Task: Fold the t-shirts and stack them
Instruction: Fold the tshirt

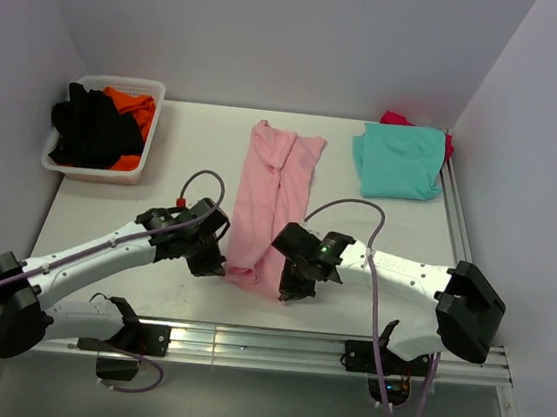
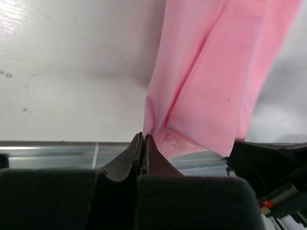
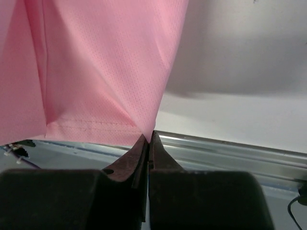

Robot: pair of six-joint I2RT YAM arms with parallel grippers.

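The light pink t-shirt [image 1: 275, 198] lies in the middle of the overhead frame as a long, narrow strip, already doubled lengthwise. Its sleeve end points toward the top of the frame and its hem sits at lower centre, just short of the metal rail [image 1: 323, 346] along the front of the table [image 1: 174, 151]. Both hem corners are pinched. The left gripper [image 1: 214, 264] is clamped on the lower-left corner and the right gripper [image 1: 289, 288] on the lower-right one. Each wrist view shows the jaws pressed together with pink cloth caught at the tips and a shadow cast on the table beyond, so the hem seems slightly raised. Holding both corners at once probably serves to keep the hem straight while it is carried toward the sleeve end for a crosswise fold.

At upper right, the teal t-shirt [image 1: 400, 160] rests folded over the magenta t-shirt [image 1: 399, 119], of which only an edge shows; this looks like the growing stack. At upper left, the white basket [image 1: 97, 171] holds the crumpled black t-shirt [image 1: 91, 127] and orange t-shirt [image 1: 134, 105], not yet folded.
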